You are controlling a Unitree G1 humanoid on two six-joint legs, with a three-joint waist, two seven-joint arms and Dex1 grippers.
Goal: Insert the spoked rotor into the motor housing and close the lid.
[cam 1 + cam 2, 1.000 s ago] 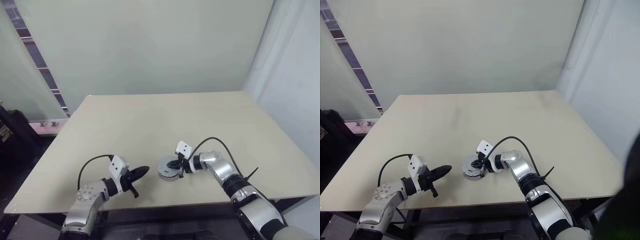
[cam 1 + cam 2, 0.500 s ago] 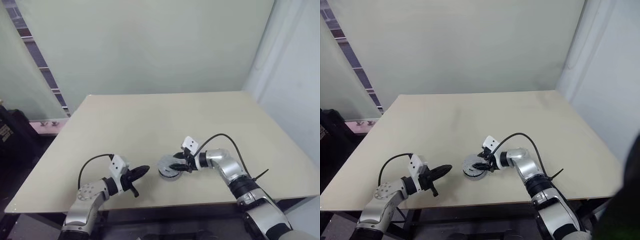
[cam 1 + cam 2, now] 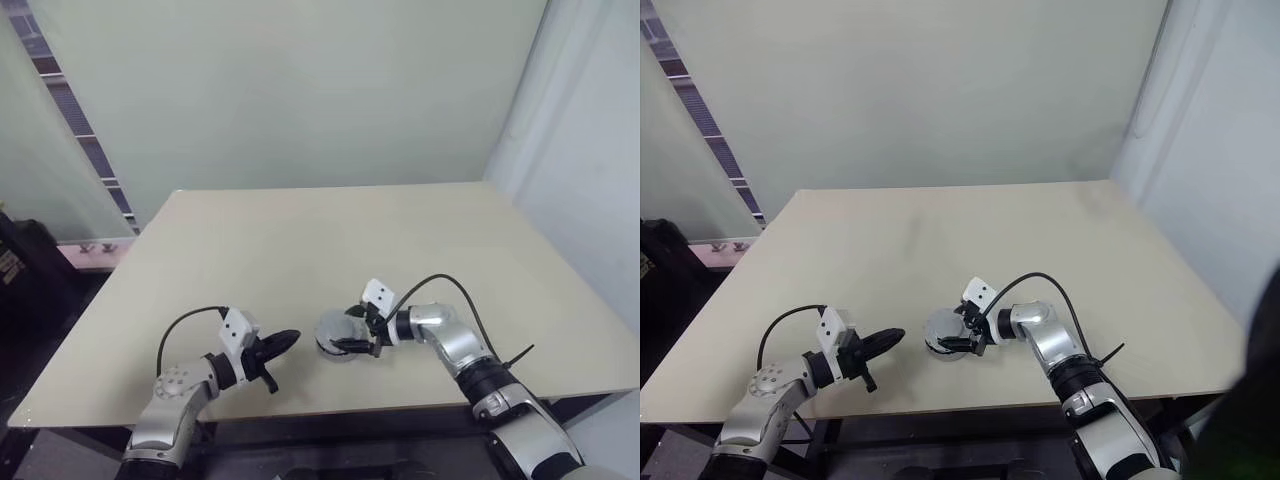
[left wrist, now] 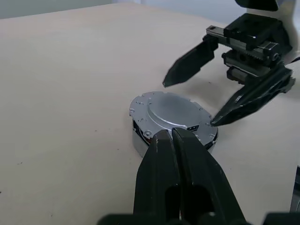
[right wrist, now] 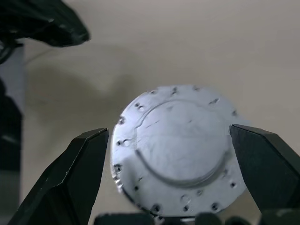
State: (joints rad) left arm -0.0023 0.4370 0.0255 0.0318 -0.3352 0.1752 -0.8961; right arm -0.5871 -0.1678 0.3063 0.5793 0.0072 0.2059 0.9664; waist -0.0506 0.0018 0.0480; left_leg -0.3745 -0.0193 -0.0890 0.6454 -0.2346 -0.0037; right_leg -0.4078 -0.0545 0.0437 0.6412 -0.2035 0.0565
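Closed motor housing (image 3: 338, 335) resting on the tan table (image 3: 330, 240), near the front edge, a little right of centre. Lid (image 4: 172, 111) shut flat on top: plain silver face with a raised round centre and small holes around the rim (best seen in the right wrist view). Rotor not visible, presumably under the lid, cannot confirm. Right gripper (image 3: 358, 330) at 3 o'clock of the housing, pointing toward it, fingers spread wide and clear of the metal; one fingertip at about 1 o'clock of the lid, the other at about 7 o'clock, reaching across the front part of the housing in view, not touching as far as can be told. Housing framed between the two black fingers (image 5: 70, 176) in the right wrist view. Left gripper (image 3: 278, 345) at 9 o'clock of the housing, near but apart, pointing toward it, fingers pressed together, holding nothing. Both arms low over the front of the table, black cables looping above each wrist. Pale wall behind the far table edge.
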